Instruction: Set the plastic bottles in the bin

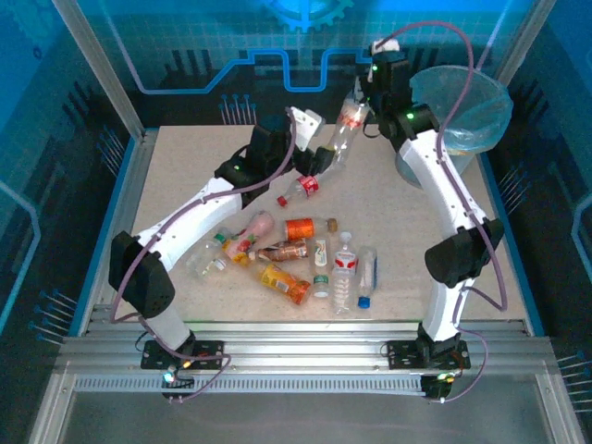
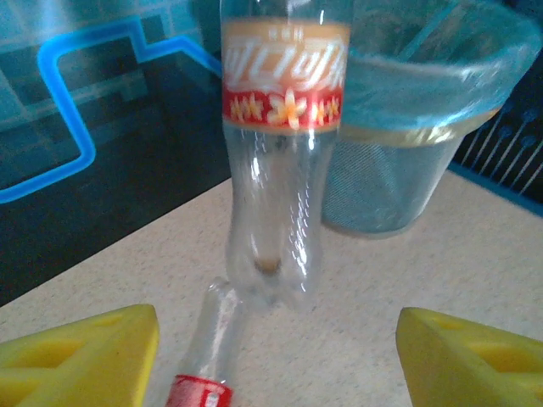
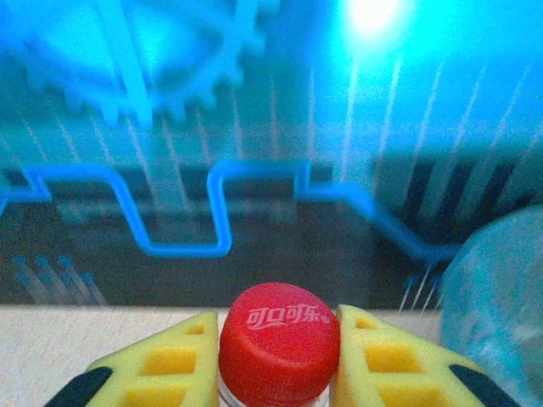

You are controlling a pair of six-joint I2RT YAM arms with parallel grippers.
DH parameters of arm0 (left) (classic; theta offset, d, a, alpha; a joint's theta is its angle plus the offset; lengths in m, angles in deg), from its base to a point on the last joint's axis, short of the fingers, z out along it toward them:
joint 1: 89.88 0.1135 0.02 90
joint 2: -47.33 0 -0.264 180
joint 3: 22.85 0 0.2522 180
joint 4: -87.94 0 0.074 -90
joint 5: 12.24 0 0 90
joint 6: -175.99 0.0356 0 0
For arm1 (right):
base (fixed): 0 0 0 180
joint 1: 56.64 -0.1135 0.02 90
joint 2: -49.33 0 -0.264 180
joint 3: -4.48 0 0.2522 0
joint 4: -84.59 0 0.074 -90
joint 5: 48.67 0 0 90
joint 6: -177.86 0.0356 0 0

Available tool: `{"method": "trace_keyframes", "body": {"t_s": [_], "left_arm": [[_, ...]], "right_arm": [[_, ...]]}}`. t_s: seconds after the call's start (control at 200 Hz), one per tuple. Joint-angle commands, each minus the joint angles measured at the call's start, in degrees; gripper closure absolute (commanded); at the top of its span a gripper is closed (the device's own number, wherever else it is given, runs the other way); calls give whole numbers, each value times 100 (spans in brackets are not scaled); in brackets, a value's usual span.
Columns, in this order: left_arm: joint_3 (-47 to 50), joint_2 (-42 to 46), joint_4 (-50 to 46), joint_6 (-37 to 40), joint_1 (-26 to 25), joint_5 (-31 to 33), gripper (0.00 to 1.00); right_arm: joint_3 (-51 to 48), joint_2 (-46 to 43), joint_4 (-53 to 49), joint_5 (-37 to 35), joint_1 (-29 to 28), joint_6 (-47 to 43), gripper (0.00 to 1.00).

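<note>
Clear bottle [image 1: 344,129] sits clamped in my right gripper [image 3: 278,343], left gripper [image 2: 278,322] gapes empty; next I carry it over the bin [image 1: 467,116] and let go.

Blue translucent walls [image 1: 185,37] stood around me, the far one bearing a glowing gear outline [image 3: 127,68] and zigzag line [image 3: 182,250]. My speckled beige tabletop [image 1: 185,162] met aluminium rails [image 1: 305,356] at its near edge.

Jaws apart; red-labelled bottle [image 2: 284,170] upright before bin [image 2: 407,182]; second bottle [image 2: 208,339] below, perhaps touching.
</note>
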Motion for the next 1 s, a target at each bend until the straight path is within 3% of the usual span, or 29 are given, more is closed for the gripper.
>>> {"method": "trace_keyframes", "body": {"t_s": [0.0,0.155,0.23,0.36,0.51,0.605,0.74,0.89,0.995], "left_arm": [[-493,-241,-306,-548,-4,-525,25],[-1200,-741,-498,-826,-6,-781,25],[-1521,-989,-596,-874,-11,-883,25],[-1728,-1212,-631,-989,-11,-930,26],[-1698,-1267,-623,-1060,-10,-965,26],[-1674,-1251,-738,-1021,-9,-961,26],[-1636,-1223,-766,-986,-13,-1020,26],[-1603,-1208,-775,-990,-14,-1129,26],[-1469,-1143,-757,-991,-12,-1132,26]], "right_arm": [[274,-135,930,-1212,-92,-1665,100],[342,135,2488,-2142,-81,-3300,100],[553,351,2668,-2186,-127,-3599,100],[1406,1132,3051,-2957,-168,-4457,100],[1850,1769,4005,-2796,-126,-5126,100],[2469,2130,3945,-2636,-85,-5524,100],[2480,1914,2953,-2381,24,-4929,100],[1034,1072,3578,-2111,44,-4597,100],[799,887,3488,-2023,69,-4376,100]]}}
